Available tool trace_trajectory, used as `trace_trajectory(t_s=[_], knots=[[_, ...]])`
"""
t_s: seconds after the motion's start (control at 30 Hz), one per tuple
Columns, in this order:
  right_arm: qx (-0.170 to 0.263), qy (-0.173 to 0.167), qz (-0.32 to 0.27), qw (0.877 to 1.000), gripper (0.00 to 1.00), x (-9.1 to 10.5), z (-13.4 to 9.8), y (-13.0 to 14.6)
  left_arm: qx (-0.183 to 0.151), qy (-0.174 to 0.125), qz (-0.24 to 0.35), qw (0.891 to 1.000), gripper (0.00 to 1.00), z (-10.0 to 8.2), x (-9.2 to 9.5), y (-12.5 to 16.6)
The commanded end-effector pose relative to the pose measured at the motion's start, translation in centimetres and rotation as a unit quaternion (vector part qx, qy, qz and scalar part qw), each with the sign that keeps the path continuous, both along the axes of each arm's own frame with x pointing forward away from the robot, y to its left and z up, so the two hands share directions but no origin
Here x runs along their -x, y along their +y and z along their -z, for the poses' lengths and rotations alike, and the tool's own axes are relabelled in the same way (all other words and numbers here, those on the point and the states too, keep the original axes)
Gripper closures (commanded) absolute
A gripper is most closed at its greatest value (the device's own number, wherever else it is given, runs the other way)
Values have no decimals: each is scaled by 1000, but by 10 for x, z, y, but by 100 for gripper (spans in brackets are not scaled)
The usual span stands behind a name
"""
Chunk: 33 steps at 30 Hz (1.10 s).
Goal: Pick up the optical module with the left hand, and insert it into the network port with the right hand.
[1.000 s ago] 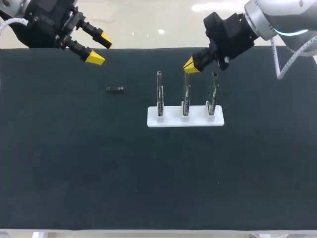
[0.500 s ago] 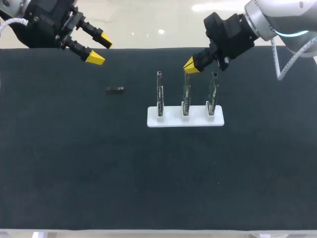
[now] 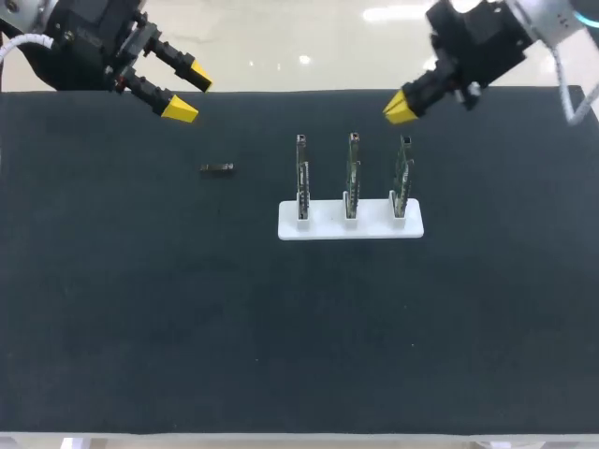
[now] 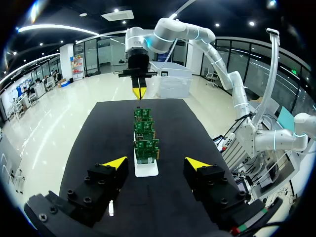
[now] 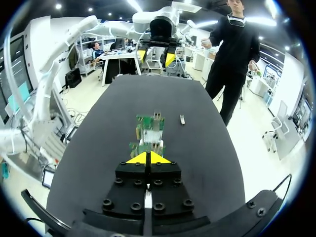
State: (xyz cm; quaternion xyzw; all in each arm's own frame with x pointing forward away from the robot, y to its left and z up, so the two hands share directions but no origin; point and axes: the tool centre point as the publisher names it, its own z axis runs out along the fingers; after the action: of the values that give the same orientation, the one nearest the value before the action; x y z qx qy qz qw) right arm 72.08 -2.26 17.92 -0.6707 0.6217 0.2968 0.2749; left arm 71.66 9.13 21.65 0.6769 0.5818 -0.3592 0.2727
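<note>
The module (image 3: pixel 217 168) lay left of centre on the counter (image 3: pixel 140 309), untouched. The left end effector (image 3: pixel 190 95), wide open and empty at upper left, should straddle its long sides squarely. The right end effector (image 3: pixel 401 108) was closed, empty.

Table (image 3: pixel 140 327): one, flat, top covered edge to edge in a black mat.

Lying directly on it:
- Optical module (image 3: pixel 217 168): one, small, dark, lying flat, at 11 o'clock from the table's middle, alone and well apart from the stand.
- White stand (image 3: pixel 318 227): one, low slab at 2 o'clock from the middle, with the module at its 10 o'clock. It carries three green circuit boards (image 3: pixel 302 173), upright, side by side in a row.
</note>
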Motion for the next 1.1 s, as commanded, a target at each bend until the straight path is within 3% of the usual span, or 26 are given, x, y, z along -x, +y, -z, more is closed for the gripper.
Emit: trace_trajectory(t_s=[0.03,0.37,0.73,0.77,0.8,1.1], knots=[[-7,-2,-9,1000,100,7,-3,-39,-2,1,1,1000,0,0,-1,0],[16,-6,-27,999,100,9,0,-116,-2,1,1,1000,0,0,-1,0],[4,-7,-14,1000,100,5,-1,-150,-2,1,1,1000,0,0,-1,0],[-3,-7,-17,1000,79,5,-2,-151,-2,1,1,1000,0,0,-1,0],[-3,-7,-17,1000,0,5,-2,-151,-2,1,1,1000,0,0,-1,0],[-3,-7,-17,1000,0,5,-2,-151,-2,1,1,1000,0,0,-1,0]])
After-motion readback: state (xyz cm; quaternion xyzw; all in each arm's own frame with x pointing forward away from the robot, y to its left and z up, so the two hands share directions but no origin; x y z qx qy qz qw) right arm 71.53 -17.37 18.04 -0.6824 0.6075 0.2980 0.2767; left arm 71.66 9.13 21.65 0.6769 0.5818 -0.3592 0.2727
